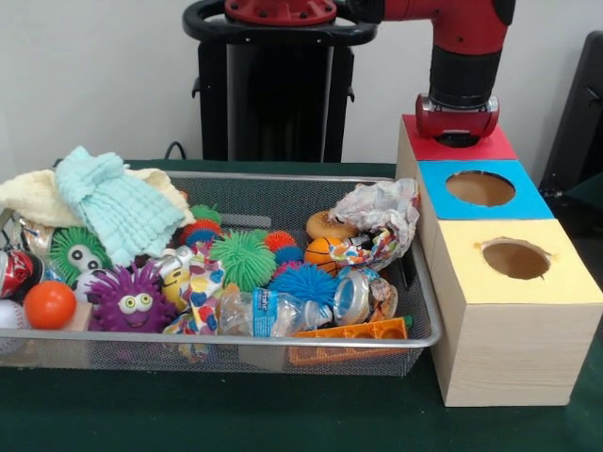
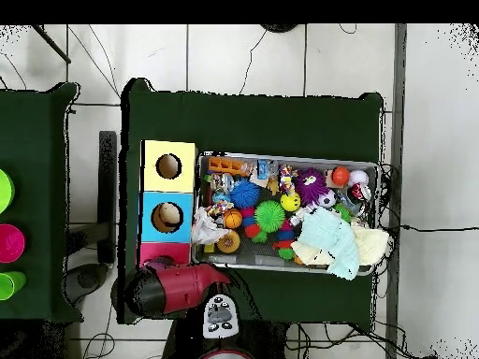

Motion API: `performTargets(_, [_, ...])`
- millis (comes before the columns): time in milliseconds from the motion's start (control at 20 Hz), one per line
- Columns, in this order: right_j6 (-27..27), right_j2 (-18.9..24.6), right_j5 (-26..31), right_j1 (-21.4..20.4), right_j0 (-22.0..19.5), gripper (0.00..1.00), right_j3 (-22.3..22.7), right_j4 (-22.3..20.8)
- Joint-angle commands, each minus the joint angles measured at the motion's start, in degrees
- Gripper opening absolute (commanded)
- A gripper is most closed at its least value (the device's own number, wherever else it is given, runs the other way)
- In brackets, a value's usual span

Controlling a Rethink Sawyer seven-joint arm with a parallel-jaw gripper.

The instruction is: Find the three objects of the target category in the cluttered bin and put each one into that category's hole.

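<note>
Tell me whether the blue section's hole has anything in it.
Not empty. In the overhead view, a tan round object shows inside the blue hole, while the yellow hole looks dark. What the object is, cannot tell.

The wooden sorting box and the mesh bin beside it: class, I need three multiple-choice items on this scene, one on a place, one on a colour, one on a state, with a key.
1. Where is the robot arm's end?
A. Over the red section of the box
B. Inside the bin
C. Over the yellow section

2. What colour is the spiky ball with googly eyes at the bin's front?
A. Blue
B. Purple
C. Orange

3. In what state is the blue section's hole, seen from overhead?
A. Covered by a lid
B. Blocked by the arm
C. Open, with something pale showing inside

Key:
1. A: the arm stands over the red section of the wooden box, away from the mesh bin.
2. B: the spiky ball is purple.
3. C: the blue section's hole is uncovered with a pale shape in it.
</note>
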Motion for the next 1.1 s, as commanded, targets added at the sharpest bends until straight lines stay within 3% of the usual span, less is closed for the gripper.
performTargets(50, [8.6, -3.8, -1.3, 3.4, -0.6, 1.0, -4.1, 0.8])
performTargets(800, [8.2, -3.2, -0.5, 2.2, -0.9, 1.0, -3.6, 1.0])
performTargets(1100, [7.6, -2.6, 3.0, -0.7, -1.5, 1.0, -2.8, 1.4])
